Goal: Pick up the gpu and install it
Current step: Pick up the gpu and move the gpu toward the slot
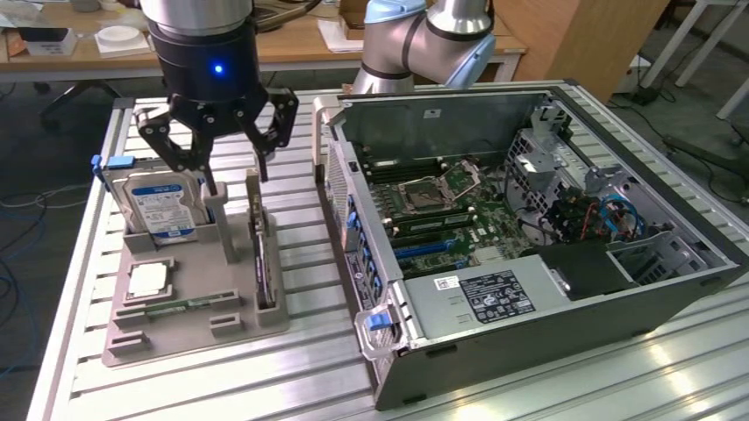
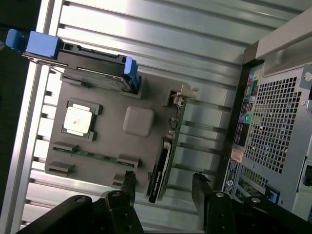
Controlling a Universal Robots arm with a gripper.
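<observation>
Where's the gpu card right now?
In the exterior view, the gpu stands on edge in the grey tray, between the hard drive on the exterior view's left and the open computer case on its right, below the open end effector.

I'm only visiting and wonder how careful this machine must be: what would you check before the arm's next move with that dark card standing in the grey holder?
1. Gripper open: ok, its jaws stand spread wide.
2. Gripper lined up over the gpu: ok, in the wrist view the card lies between the jaws, not gripped.
3. gpu standing on edge in the grey holder: ok.
4. Hard drive clear of the jaws: cannot tell, one jaw hangs close beside it in the exterior view.
5. Computer case open on its side, board exposed: ok.
6. Card slot on the board free: cannot tell.
</observation>
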